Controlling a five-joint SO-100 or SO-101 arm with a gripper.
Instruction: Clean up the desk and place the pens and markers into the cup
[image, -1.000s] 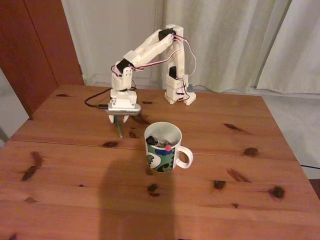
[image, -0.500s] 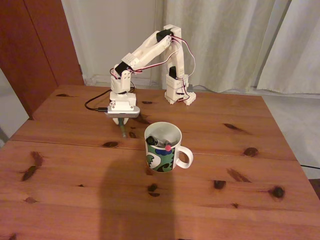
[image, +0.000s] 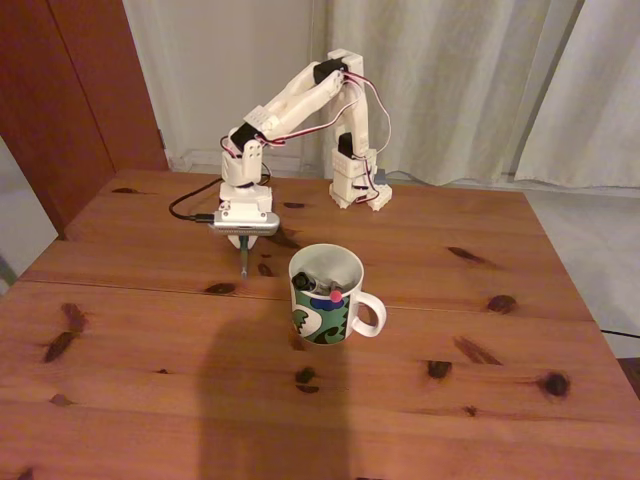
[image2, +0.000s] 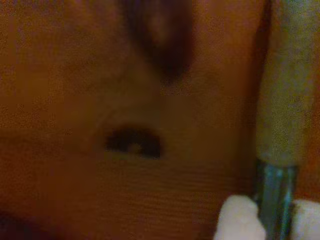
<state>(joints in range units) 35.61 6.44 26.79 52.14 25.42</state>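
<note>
My gripper (image: 243, 238) points down over the back left of the desk (image: 140, 340), shut on the green pen (image: 243, 258). The pen lies nearly flat on the wood below the gripper, one end toward the front. In the wrist view the green pen (image2: 284, 100) runs up the right side, pinched between my white fingertips (image2: 240, 220) at the bottom edge. The cup (image: 324, 304), white with a green and blue swirl, stands just right of the pen, handle to the right. Inside it lean a black pen with a red end (image: 335, 293) and a marker (image: 306, 282).
The arm's base (image: 358, 185) is fixed at the desk's back edge, with a black cable (image: 185, 205) trailing left. Curtains hang behind. A dark knot (image2: 134, 142) in the wood lies under the wrist camera. A broad shadow falls across the front of the desk.
The arm barely moved and the gripper closed. The green pen went from slanting on the desk to lying straight toward the front, pinched in the gripper.
</note>
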